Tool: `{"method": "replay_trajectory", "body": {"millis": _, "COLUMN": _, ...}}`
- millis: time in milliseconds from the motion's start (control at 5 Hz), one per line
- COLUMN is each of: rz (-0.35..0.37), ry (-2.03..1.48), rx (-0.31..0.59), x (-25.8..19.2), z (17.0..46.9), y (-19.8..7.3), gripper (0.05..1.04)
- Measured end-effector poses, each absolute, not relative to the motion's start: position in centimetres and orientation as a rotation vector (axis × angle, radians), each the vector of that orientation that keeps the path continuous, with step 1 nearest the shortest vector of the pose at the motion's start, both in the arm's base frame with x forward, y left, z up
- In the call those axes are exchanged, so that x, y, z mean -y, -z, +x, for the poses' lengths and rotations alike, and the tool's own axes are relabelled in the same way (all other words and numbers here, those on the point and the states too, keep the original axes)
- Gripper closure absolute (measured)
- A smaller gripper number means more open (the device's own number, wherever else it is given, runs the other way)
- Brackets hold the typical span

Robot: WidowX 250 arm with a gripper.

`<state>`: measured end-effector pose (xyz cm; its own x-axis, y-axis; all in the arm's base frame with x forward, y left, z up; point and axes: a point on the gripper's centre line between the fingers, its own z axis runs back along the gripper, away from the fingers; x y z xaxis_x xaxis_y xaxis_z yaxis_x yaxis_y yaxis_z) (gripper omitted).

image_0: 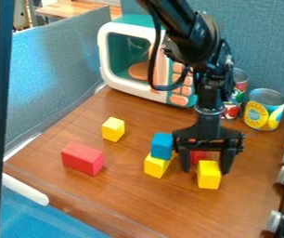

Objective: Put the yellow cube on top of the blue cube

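in the camera view, the gripper (206, 170) hangs down over the counter (125, 200), its two fingers spread apart and clenched on nothing. the yellow cube (209, 175) lies low at the gap, just in front of the gripper as seen from here. it is narrower than the opening, so the spread looks meant to let the fingers pass on either side of it. behind it, also between the fingers, shows a red piece (198, 156); whether it touches the cube i can't tell from this angle, as the gripper hides part of it.

the blue cube (162, 146) is just left of the gripper, resting on a lower yellow cube (156, 166), which lifts it off the counter. so the yellow cube would have to be carried higher than that stack before it is set down, and lowered gently, since the blue cube could slide on its small support. a wide finger might also nudge the stack, being so near.

further left of the gripper lie a red block (82, 158) and a spare yellow cube (112, 129), both out of its way. the stacking is undone; closing on the yellow cube seems the next step.
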<state>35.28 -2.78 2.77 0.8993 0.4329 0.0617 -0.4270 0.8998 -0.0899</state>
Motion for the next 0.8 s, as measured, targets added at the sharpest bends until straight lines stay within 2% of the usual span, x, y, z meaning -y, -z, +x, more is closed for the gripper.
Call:
{"method": "replay_trajectory", "body": {"millis": 200, "rz": -0.038, "ry": -0.450, "rx": 0.054, "x": 2.4, "z": 35.0, "y": -1.4, "gripper": 0.133}}
{"method": "replay_trajectory", "body": {"millis": 400, "rz": -0.010, "ry": -0.460, "rx": 0.065, "x": 2.5, "z": 34.6, "y": -1.0, "gripper": 0.412}}
{"method": "replay_trajectory", "body": {"millis": 600, "rz": -0.028, "ry": -0.432, "rx": 0.058, "x": 2.7, "z": 34.3, "y": -1.0, "gripper": 0.484}}
{"method": "replay_trajectory", "body": {"millis": 800, "rz": -0.087, "ry": -0.392, "rx": 0.093, "x": 1.9, "z": 34.1, "y": -3.4, "gripper": 0.484}}
